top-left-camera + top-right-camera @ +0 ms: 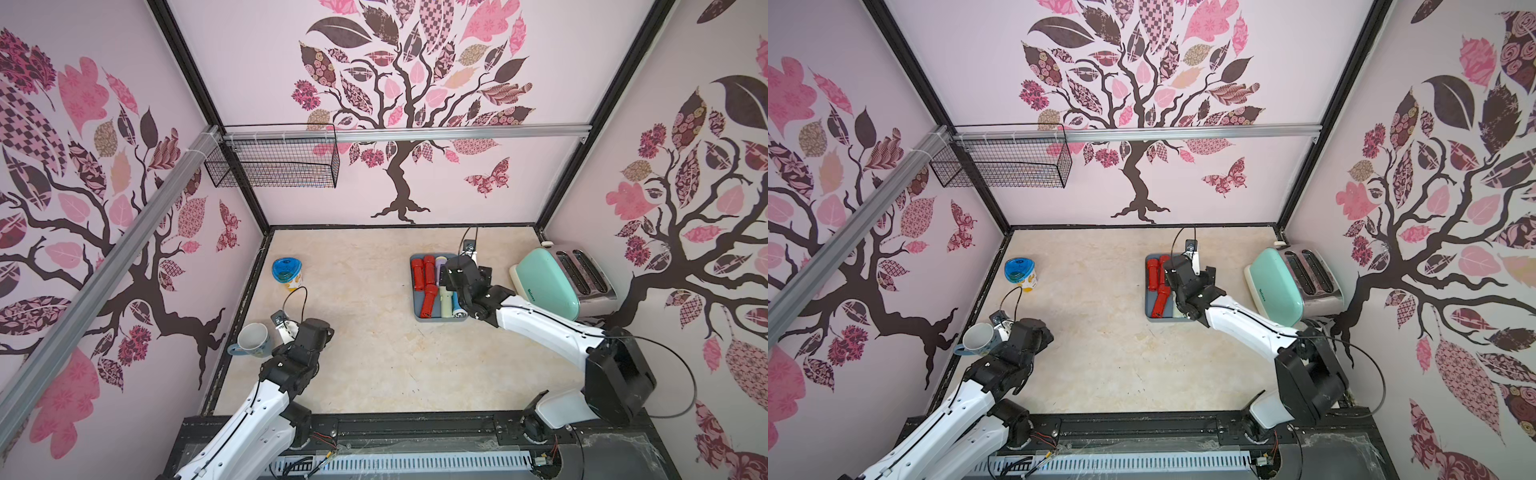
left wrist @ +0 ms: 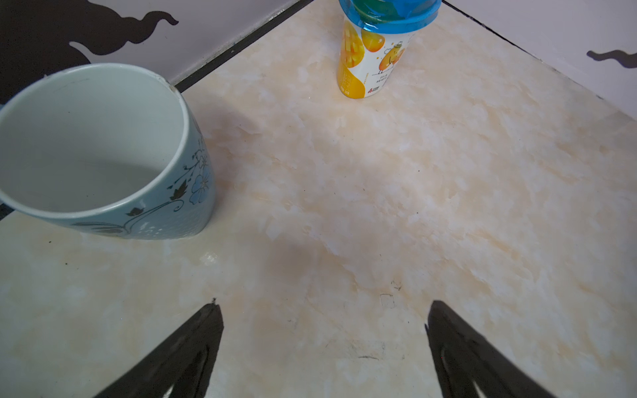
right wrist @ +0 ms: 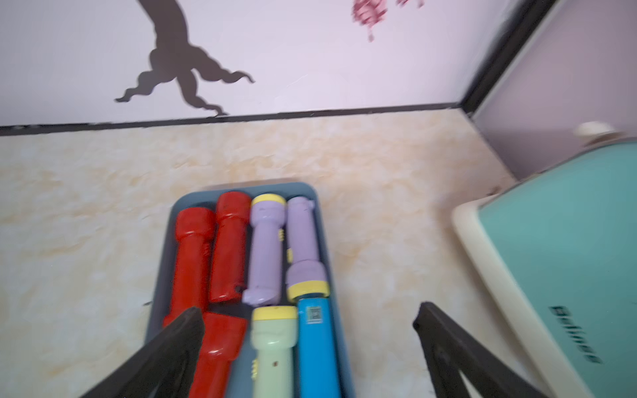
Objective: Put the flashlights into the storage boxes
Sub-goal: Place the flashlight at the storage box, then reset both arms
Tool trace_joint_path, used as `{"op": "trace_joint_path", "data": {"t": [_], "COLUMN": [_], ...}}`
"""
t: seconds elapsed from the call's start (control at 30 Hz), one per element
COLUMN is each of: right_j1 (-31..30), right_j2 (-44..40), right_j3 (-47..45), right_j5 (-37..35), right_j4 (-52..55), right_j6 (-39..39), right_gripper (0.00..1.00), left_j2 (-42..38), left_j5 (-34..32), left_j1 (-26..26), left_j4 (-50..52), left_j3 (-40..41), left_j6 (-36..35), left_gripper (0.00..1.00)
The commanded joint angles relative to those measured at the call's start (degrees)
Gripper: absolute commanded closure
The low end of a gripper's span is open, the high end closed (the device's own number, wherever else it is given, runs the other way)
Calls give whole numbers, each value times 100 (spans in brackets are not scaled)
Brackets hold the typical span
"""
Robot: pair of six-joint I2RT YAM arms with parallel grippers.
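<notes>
Right claw spread wide, empty, hovering above shallow slate-blue plastic tray. Inside tray, lying side by side: three red plastic flashlights, two lilac flashlights, pale green flashlight, blue flashlight. Mint toaster near tray on marbled surface. Left claw spread wide, empty, well apart from tray, low over surface; blue floral ceramic mug just beside it, blue-lidded yellow cup farther off

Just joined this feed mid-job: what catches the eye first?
The slate-blue tray right of centre, packed with seven bright flashlights, the open right gripper hanging over it. Then the mint toaster by the right wall, and the mug beside the open left gripper.
</notes>
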State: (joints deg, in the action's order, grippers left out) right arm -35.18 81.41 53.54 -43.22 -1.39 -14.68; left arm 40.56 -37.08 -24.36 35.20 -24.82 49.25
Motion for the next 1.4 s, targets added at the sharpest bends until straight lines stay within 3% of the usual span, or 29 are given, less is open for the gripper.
{"op": "trace_joint_path", "data": {"t": [0.0,0.13,0.2,0.33,0.43,0.5,0.6,0.7,0.77,0.93,1.03,1.07,1.13,1.23,1.37], "right_j1": [362,1678,2063,2095,2103,2103,2103,2134,2302,2545,2927,2955,2805,2740,2788], "right_j2": [-496,-891,-881,-327,104,312,340,483,634,646,678,858,964,777,816], "right_j3": [-1257,-1796,-2323,-3261,-3212,-3224,-3005,-3375,-3618,-3718,-3972,-4103,-4128,-3961,-3913], "right_j5": [-1336,109,593,731,749,1131,1381,1390,1427,1886,2449,2449,2284,2129,2196], "right_j4": [-2295,-1753,-2423,-4615,-4916,-5168,-4719,-5930,-6477,-6579,-6831,-7412,-7582,-6974,-6951], "right_j6": [2014,913,971,1411,1278,1330,1433,1855,1674,1507,1130,1185,1363,1286,1283], "right_gripper": [0,0,1,1,1,0,0,0,0,0,0,0,0,0,1], "left_j2": [-14,72,84,-7,-136,-233,-337,-296,-190,800,1876,2192,3032,3727,3421], "left_j5": [145,242,219,223,340,618,1126,684,187,-640,-883,-1070,-1682,-1870,-804], "left_j1": [10,10,10,1,1,-20,-156,-447,-652,-758,-753,-748,-725,-503,39], "left_j4": [-447,-518,-505,-539,-704,-1076,-1837,-1947,-2094,-3079,-3870,-3946,-3847,-3821,-3836], "left_j3": [301,297,286,349,454,594,798,650,437,-256,-666,-853,-1305,-1586,-1213], "left_j6": [4,-103,-83,-103,-218,-512,-1120,-1364,-1510,-2762,-4272,-4541,-4777,-4982,-4668], "left_gripper": [2,2,3,2,2,2,2,2,3,3,2,3,2,2,2]}}
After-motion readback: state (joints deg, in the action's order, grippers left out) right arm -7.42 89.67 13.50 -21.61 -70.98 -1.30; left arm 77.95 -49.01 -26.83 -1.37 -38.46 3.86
